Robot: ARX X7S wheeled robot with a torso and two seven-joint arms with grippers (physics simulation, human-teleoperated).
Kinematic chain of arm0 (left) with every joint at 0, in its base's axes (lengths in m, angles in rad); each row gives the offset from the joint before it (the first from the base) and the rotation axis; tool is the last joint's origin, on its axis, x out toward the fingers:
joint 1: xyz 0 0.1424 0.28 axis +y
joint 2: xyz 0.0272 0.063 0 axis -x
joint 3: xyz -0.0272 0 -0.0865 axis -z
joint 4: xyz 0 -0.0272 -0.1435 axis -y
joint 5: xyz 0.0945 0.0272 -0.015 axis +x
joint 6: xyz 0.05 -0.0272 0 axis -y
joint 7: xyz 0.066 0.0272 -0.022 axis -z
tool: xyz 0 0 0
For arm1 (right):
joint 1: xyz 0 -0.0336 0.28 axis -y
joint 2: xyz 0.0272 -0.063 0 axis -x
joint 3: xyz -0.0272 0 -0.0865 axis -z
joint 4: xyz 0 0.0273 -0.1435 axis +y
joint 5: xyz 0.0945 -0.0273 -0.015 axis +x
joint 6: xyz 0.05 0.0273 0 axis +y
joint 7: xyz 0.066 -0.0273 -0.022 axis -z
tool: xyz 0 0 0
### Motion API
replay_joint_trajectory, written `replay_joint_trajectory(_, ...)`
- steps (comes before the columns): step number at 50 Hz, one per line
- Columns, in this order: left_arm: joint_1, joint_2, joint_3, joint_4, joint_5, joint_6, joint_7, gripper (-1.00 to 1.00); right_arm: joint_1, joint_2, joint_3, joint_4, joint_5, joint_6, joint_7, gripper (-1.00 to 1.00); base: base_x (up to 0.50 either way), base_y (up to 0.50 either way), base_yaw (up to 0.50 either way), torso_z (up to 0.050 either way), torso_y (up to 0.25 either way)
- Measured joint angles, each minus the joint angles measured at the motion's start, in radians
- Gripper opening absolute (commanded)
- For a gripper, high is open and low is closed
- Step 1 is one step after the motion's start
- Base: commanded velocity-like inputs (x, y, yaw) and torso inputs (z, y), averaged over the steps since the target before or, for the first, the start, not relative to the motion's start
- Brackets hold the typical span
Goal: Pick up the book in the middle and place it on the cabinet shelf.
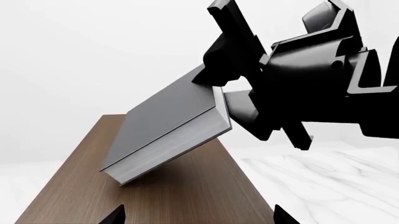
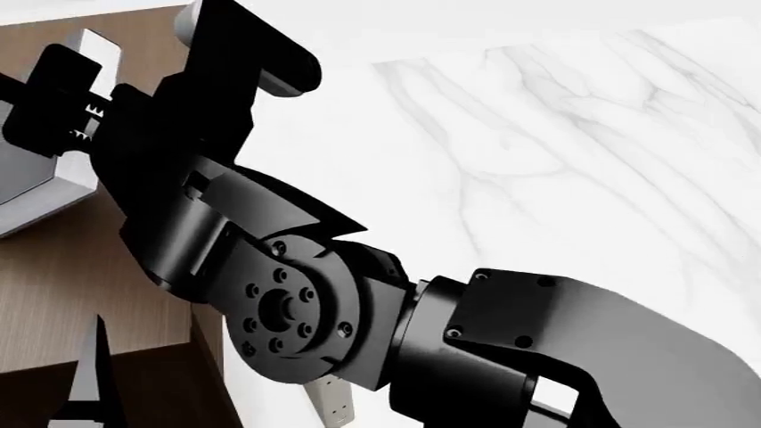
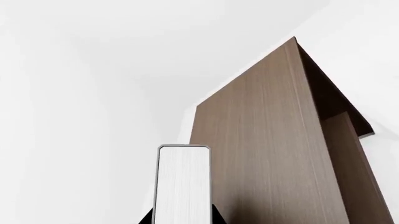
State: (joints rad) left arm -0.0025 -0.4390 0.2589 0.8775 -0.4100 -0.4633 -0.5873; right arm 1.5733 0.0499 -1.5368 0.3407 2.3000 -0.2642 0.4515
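Note:
The book (image 1: 168,126) is a thick grey hardback with white page edges. It hangs tilted over the lighter brown top of the cabinet shelf (image 1: 187,196), low corner close to the wood; I cannot tell if it touches. My right gripper (image 1: 215,79) is shut on its raised corner. In the right wrist view the book's page edges (image 3: 182,182) fill the right gripper (image 3: 182,219), with the cabinet shelf (image 3: 268,154) beside. In the head view the right gripper (image 2: 66,107) holds the book (image 2: 30,192) over the cabinet shelf (image 2: 71,285). My left gripper (image 1: 198,217) is open, holding nothing.
A white marble surface (image 2: 571,134) spreads to the right of the cabinet and shows beyond its edge (image 1: 324,186). An off-white book with small dots (image 2: 334,403) peeks out under my right arm. My right arm (image 2: 356,312) crosses most of the head view.

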Motion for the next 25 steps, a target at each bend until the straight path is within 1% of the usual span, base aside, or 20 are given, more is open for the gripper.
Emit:
replay_joint_trajectory(5, -0.001, -0.001, 0.001, 0.0, -0.001, 0.001, -0.002, 1.0, -0.005, -0.001, 0.002, 0.005, -0.01, 0.001, -0.008, -1.0, 0.0, 0.0, 0.0, 0.0, 0.0)
replay_joint_trajectory(6, -0.001, -0.002, 0.001, 0.0, -0.002, 0.001, -0.002, 1.0, -0.005, -0.001, 0.002, 0.005, -0.011, 0.001, -0.01, 1.0, 0.0, 0.0, 0.0, 0.0, 0.0)
replay_joint_trajectory(25, -0.002, -0.008, 0.006, 0.002, -0.006, 0.002, -0.012, 1.0, -0.017, 0.002, -0.007, 0.018, -0.011, 0.001, -0.022, 1.0, 0.0, 0.0, 0.0, 0.0, 0.0)
